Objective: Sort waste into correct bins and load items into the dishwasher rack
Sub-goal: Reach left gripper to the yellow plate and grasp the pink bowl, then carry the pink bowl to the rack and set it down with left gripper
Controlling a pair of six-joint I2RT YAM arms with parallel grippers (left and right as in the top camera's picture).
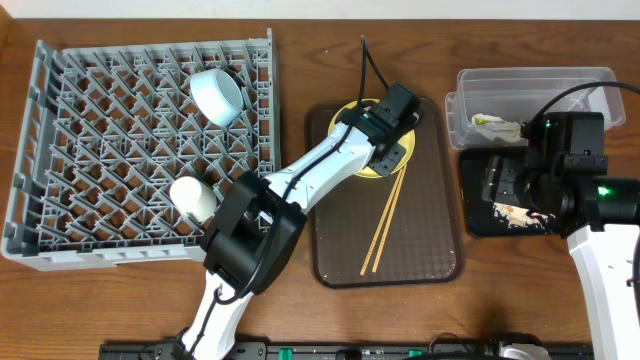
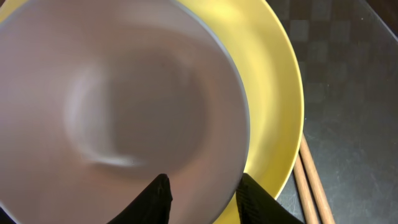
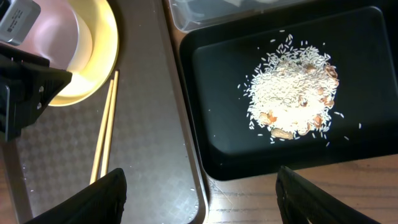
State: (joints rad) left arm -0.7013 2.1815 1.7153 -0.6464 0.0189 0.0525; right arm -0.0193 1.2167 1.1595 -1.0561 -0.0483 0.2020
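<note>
The pink bowl (image 2: 112,112) sits on the pale-yellow plate (image 2: 273,93) on the brown tray, with two chopsticks (image 2: 311,186) beside it. My left gripper (image 2: 204,177) straddles the bowl's rim, one finger inside and one outside, and a gap still shows on the inner side. The grey dishwasher rack (image 1: 100,150) holds the light-blue bowl (image 1: 218,95) and the cream cup (image 1: 192,197). My right gripper (image 3: 200,171) hangs open and empty over the seam between the brown tray and the black tray (image 3: 211,112), which holds rice crumbs (image 3: 289,93). The wrapper (image 1: 495,124) lies in the clear tub (image 1: 530,85).
The brown serving tray (image 1: 430,240) lies between the rack and the two bins. The left arm reaches diagonally across the rack's right edge. Bare wooden table (image 1: 300,40) shows along the back and front.
</note>
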